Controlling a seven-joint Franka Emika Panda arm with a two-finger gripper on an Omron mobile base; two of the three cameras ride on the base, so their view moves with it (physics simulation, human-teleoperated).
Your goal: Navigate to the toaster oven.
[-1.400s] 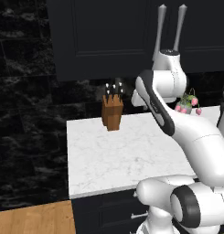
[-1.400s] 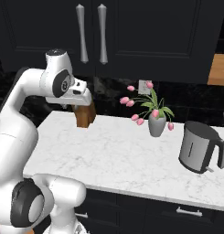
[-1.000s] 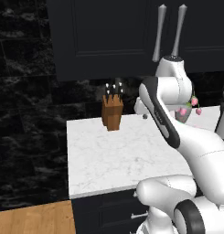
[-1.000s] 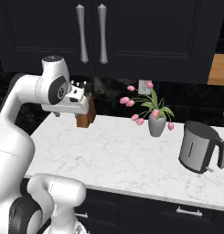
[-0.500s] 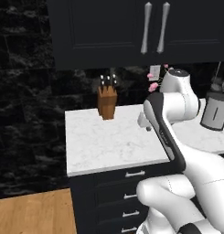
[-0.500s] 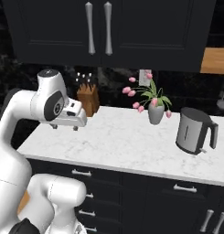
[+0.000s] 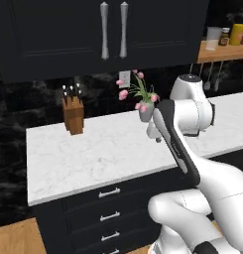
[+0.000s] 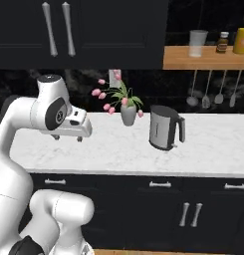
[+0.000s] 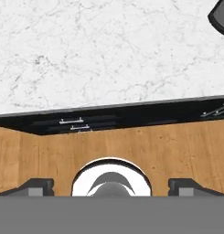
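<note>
White arm's gripper (image 8: pixel 67 138) hangs over the floor just in front of the white marble counter (image 7: pixel 93 149), fingers pointing down. The dark finger tips (image 9: pixel 38 185) sit wide apart, holding nothing. Brown wooden knife block (image 7: pixel 73 115) at back left, grey vase of pink tulips (image 8: pixel 127 113) mid-back, steel electric kettle (image 8: pixel 164 127) just right of it. Toaster oven: cannot tell where, so no relation to the fingers.

A wooden knife block (image 7: pixel 73 115) is set at the left of the white marble counter (image 7: pixel 108 149), a grey vase of pink tulips (image 8: pixel 127 113) mid-counter, a steel electric kettle (image 8: pixel 165 127) right of the vase.
</note>
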